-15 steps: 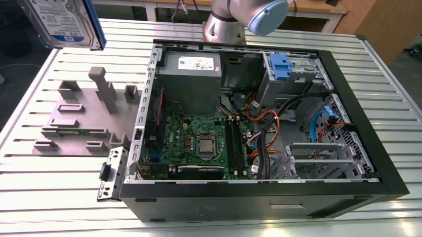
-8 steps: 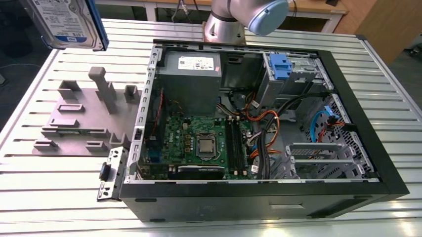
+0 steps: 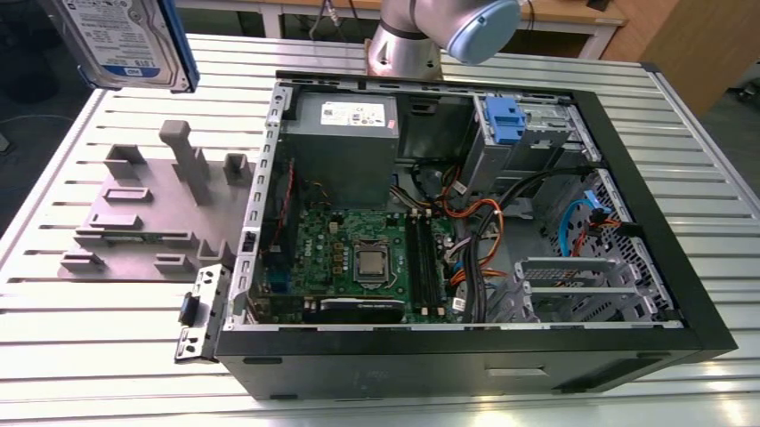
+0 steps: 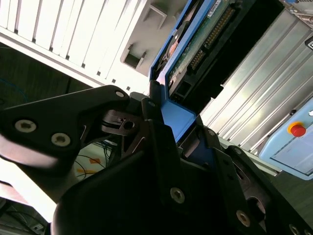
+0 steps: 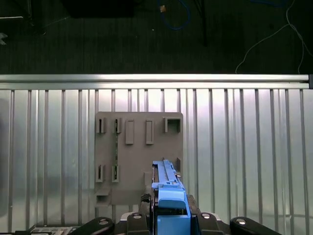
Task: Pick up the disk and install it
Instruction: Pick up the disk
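The disk (image 3: 125,40), silver with a white-and-blue label and a blue carrier bracket, hangs high above the table at the exterior view's left, over the grey fixture plate (image 3: 142,209). In the second wrist view my gripper (image 4: 178,134) is shut on the disk's blue bracket (image 4: 180,119), and the drive's circuit side (image 4: 200,41) extends away from the black fingers (image 4: 156,132). In the first wrist view the disk (image 5: 165,178) stands edge-on between the fingers, with the fixture plate (image 5: 139,147) below it.
The open computer case (image 3: 665,267) lies on the slatted table (image 3: 95,356) at the exterior view's right, with a grey power supply box (image 3: 344,133), motherboard (image 3: 356,258), cables and a drive bay holding a blue-tabbed drive (image 3: 505,120). A red stop button (image 4: 296,129) sits beyond the table.
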Motion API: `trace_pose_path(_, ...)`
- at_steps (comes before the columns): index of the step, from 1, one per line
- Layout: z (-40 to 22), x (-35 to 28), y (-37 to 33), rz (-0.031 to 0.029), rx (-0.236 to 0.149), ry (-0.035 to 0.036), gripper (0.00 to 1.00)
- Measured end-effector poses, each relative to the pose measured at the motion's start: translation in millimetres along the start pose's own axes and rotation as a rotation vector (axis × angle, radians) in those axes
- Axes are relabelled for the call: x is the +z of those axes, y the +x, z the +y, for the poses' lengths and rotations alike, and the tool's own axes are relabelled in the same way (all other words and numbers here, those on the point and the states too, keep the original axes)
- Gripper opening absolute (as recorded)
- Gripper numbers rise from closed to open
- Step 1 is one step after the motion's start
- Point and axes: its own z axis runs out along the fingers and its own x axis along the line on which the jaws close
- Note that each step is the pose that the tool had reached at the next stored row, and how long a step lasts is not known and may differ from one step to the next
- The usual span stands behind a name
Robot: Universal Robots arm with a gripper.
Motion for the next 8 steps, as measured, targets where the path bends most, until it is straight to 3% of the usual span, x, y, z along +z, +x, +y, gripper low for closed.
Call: trace_pose_path(8, -5.0, -0.2, 0.8, 0.0000, 0.000, 0.0000, 0.36)
